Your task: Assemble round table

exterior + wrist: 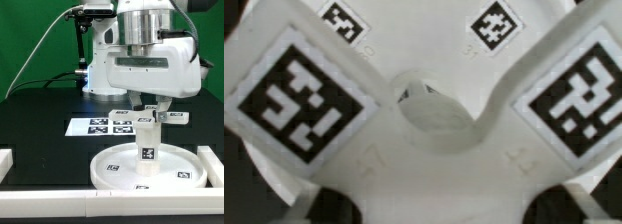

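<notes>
The large round disc [110,172] lies flat at the front of the black table. The short thick leg [148,150] stands upright on its middle, with a black-white tag on its side. My gripper [150,110] comes straight down from above and is shut on the base piece on the leg's top. In the wrist view the white base piece [438,170] fills the space between my two dark fingers [313,205], and large tags [304,95] show on either side. The flat base piece [173,117] sits on top of the leg.
The marker board [100,127] lies behind the disc near the table's middle. White border rails run along the exterior view's left [6,160], front [55,205] and right [212,160]. The arm's white body [150,65] hangs over the disc.
</notes>
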Tool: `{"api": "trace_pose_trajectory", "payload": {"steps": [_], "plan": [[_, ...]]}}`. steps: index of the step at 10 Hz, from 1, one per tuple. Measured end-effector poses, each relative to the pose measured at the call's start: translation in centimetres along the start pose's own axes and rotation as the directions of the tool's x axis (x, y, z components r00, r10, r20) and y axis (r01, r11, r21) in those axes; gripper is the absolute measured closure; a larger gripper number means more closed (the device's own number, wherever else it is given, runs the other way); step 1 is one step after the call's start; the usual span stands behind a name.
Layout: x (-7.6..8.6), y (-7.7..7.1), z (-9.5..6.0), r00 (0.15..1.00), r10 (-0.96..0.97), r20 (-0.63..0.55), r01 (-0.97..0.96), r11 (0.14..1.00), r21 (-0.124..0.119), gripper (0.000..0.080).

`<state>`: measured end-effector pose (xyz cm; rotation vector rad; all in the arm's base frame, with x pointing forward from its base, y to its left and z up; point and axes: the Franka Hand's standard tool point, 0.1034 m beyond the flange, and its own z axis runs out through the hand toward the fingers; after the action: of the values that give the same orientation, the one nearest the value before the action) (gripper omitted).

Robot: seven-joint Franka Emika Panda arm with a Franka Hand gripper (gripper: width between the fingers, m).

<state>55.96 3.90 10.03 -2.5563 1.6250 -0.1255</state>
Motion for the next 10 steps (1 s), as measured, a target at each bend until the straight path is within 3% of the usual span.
{"api": "trace_pose_trajectory", "payload": {"steps": [2,3,4,5,8,10], "plan": [[0.0,0.0,0.0,0.999,0.040,0.001,-0.040,0.999,0.000,0.0358],[0.0,0.0,0.1,1.000,0.025,0.001,-0.025,1.000,-0.001,0.0267],[0.0,0.0,0.0,1.000,-0.005,0.006,0.005,1.000,-0.006,0.0267],[0.3,-0.4,-0.6,0.998,-0.066,0.022,0.066,0.998,-0.012,0.0172],[-0.1,-0.7,-2.1,0.936,-0.349,0.056,0.349,0.937,0.000,0.0150],[-0.2,-1.0,-2.5,0.801,-0.597,0.049,0.597,0.802,0.016,0.0150]]}}
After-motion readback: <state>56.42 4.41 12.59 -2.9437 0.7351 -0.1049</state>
